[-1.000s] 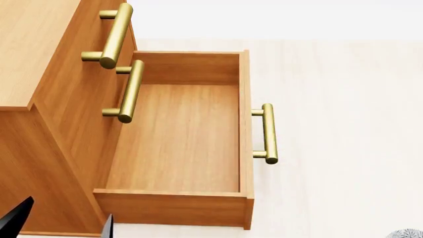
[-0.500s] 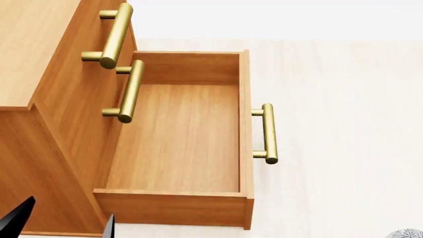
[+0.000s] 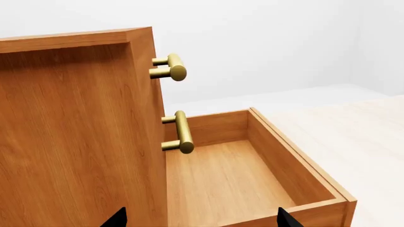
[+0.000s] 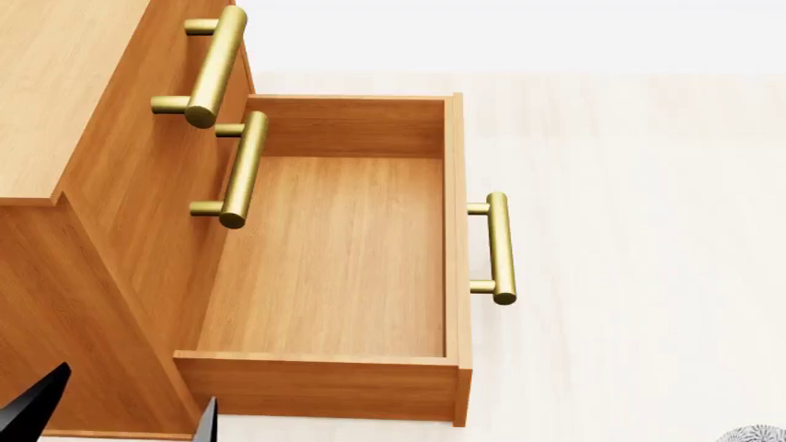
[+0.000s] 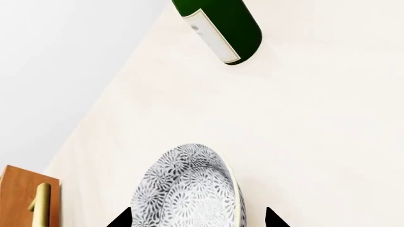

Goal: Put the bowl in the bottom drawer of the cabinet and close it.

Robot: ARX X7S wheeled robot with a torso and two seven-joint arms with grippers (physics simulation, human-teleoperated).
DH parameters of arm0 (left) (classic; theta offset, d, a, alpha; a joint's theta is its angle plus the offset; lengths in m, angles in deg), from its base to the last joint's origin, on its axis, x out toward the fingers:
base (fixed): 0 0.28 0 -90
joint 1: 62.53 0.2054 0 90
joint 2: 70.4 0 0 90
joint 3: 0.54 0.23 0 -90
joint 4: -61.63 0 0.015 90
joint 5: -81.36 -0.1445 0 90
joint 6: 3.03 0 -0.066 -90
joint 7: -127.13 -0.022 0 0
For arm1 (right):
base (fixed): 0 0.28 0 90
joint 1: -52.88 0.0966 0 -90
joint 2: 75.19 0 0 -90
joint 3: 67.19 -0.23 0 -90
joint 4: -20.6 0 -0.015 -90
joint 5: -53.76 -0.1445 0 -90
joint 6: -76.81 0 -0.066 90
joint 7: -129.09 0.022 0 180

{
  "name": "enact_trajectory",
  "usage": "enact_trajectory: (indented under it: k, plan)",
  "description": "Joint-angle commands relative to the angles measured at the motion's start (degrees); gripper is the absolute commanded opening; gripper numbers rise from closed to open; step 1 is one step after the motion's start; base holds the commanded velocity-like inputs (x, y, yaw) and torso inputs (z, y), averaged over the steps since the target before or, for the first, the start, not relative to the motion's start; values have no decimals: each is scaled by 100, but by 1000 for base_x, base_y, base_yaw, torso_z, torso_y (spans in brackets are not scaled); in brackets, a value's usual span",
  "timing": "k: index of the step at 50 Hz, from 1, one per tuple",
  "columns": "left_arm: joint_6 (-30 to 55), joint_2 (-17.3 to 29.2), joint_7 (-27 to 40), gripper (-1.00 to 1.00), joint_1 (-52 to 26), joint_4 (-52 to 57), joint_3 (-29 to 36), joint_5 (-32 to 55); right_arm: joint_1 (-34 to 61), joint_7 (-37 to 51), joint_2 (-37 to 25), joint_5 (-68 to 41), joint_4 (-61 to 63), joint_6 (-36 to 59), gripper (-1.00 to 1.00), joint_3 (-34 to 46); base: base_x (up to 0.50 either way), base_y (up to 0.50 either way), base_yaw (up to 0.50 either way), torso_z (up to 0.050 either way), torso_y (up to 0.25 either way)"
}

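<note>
The cabinet (image 4: 74,83) fills the left of the head view, and its side (image 3: 75,132) fills the left part of the left wrist view. Its bottom drawer (image 4: 331,258) is pulled out and empty, with the brass handle (image 4: 498,249) on its front. My left gripper (image 4: 123,416) hangs open beside the cabinet's near corner, holding nothing; the left wrist view shows the gripper (image 3: 202,220) looking into the drawer (image 3: 221,179). The patterned bowl (image 5: 189,189) lies between the spread fingers of my open right gripper (image 5: 197,220), with a gap at its rim side. Only a sliver of the bowl (image 4: 752,433) shows in the head view.
A dark green bottle (image 5: 221,28) with a white label lies on the pale floor beyond the bowl. Two upper drawers are shut, their brass handles (image 4: 212,64) (image 4: 239,170) jutting over the open drawer. A wooden corner with a brass handle (image 5: 41,208) shows near the bowl.
My left gripper's fingertips have crept slightly to the right in the head view. The drawer and the bowl stand as before.
</note>
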Motion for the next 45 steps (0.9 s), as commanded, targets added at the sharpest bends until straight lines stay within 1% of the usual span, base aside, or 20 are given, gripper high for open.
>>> enact_trajectory:
  k: [1, 13, 15, 33, 34, 45]
  plan:
    - [-72, -129, -143, 100, 14, 25, -153, -74, 313, -190, 96, 86, -274, 111, 100, 93, 0, 0, 0, 0, 0]
    - [-65, -119, -130, 100, 20, 23, -119, -87, 541, -138, 101, 103, -522, 136, 100, 202, 0, 0, 0, 0, 0]
    - [-34, -119, -122, 100, 5, 23, -84, -93, 615, -209, 110, 261, -784, 109, 100, 284, 0, 0, 0, 0, 0]
    - [-8, -110, -104, 100, -30, 23, -95, -46, 831, -211, 118, 404, -1138, 120, 100, 436, 0, 0, 0, 0, 0]
    - [-21, -105, -99, 100, -19, 22, -99, -36, 833, -202, 121, 421, -1127, 122, -100, 452, 0, 0, 0, 0, 0]
    - [-25, -117, -125, 100, -16, 23, -109, -61, 871, -228, 117, 467, -1109, 139, -100, 520, 0, 0, 0, 0, 0]
